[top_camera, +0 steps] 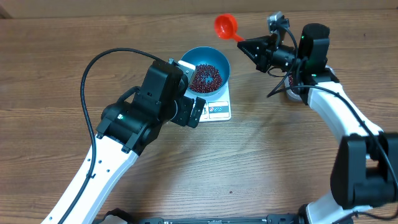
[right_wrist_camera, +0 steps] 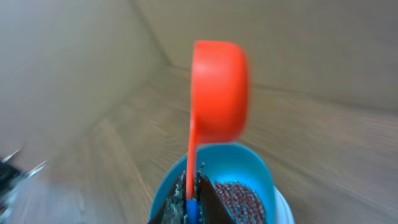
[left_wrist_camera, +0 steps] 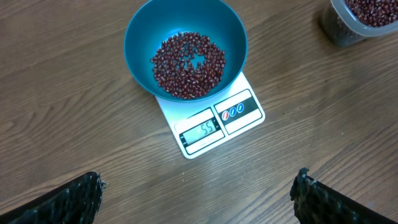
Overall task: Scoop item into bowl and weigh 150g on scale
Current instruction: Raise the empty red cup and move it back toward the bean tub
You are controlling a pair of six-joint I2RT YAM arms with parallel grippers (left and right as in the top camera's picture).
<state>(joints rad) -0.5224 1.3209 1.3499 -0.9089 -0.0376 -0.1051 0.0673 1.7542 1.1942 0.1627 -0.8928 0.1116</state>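
Overhead view: the beans point(top_camera: 205, 78) are seen as a loose, low pile in the bottom of the bowl point(top_camera: 214, 55), which is set on the scale point(top_camera: 217, 111) near mid-surface. Each bean is tiny, oval, hard and glossy, dark red-brown. They are judged light and free-rolling, so they would prob. bounce or scatter if tipped fast. They cannot be pinched singly and are best moved by scoop. The bowl is round, deep and blue, w/ smooth plain walls, prob. light plastic, and it could slide on the scale top. If steadied, it should be taken at the rim. The scale is flat, white and rectangular. Its display point(left_wrist_camera: 202, 130) appears to read 55, so the target is judged not yet met.

An orange-red scoop point(top_camera: 226, 26), round-cupped w/ a thin handle, is held above the surface beyond the bowl and looks empty. The right gripper point(right_wrist_camera: 193, 199) is clamped tight on that handle. The left gripper point(left_wrist_camera: 198, 180) is spread fully wide w/ nothing in it, near the scale's front. A clear tub point(left_wrist_camera: 364, 18) w/ more beans is seen well apart from the bowl. The surface point(left_wrist_camera: 74, 124) is wood-grain.
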